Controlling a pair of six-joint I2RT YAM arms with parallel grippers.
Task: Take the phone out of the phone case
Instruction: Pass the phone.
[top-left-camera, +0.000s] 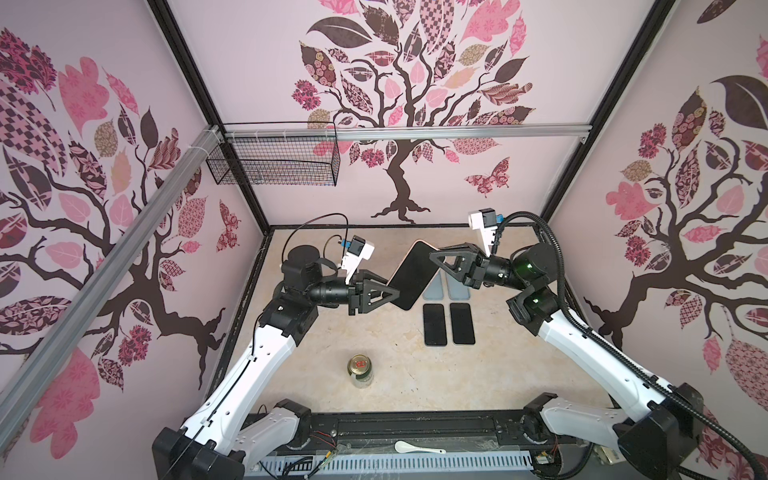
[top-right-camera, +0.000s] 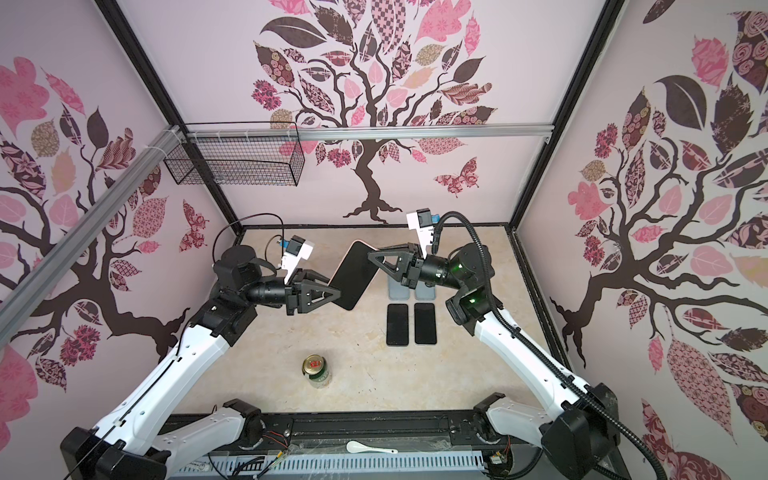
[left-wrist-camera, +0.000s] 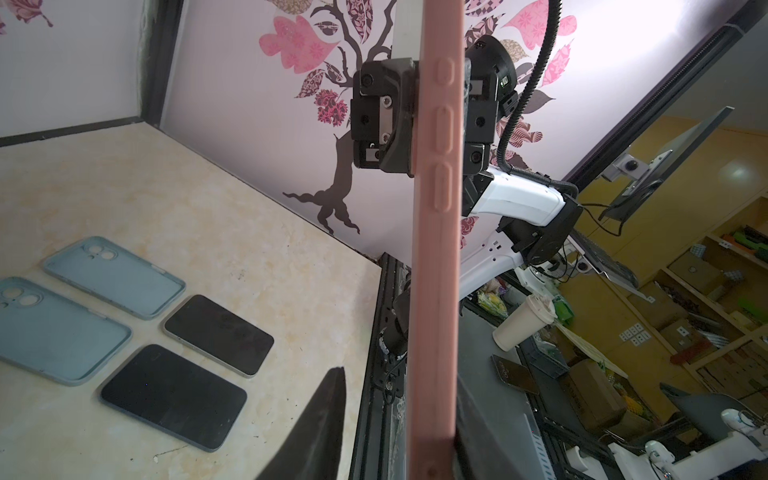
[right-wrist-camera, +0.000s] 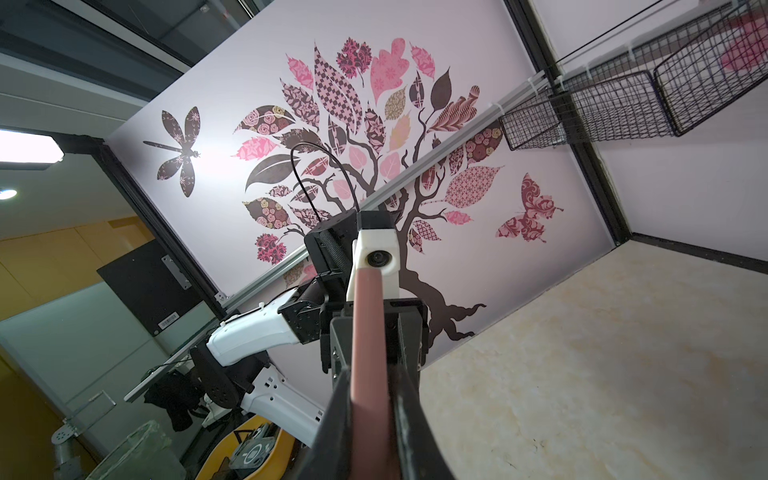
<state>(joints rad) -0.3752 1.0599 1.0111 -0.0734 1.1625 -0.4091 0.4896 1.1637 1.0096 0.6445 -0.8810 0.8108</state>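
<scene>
Extraction step: phone (top-left-camera: 411, 276) seated in the pink phone case (left-wrist-camera: 436, 249), aloft over the tabletop (top-left-camera: 332, 332). Right gripper (top-left-camera: 435, 254) jaws clamped on the case's far end; left gripper (top-left-camera: 394, 291) jaws parted astride the near end, one finger clear. Next, probably: regrip the rim, peel it off a corner.

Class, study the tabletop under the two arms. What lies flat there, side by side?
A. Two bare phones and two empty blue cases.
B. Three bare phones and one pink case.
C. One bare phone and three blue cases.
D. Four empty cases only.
A: the left wrist view shows a blue case and a second blue case, both empty, beside a bare phone and a second bare phone; the pink-cased phone is held aloft.
</scene>
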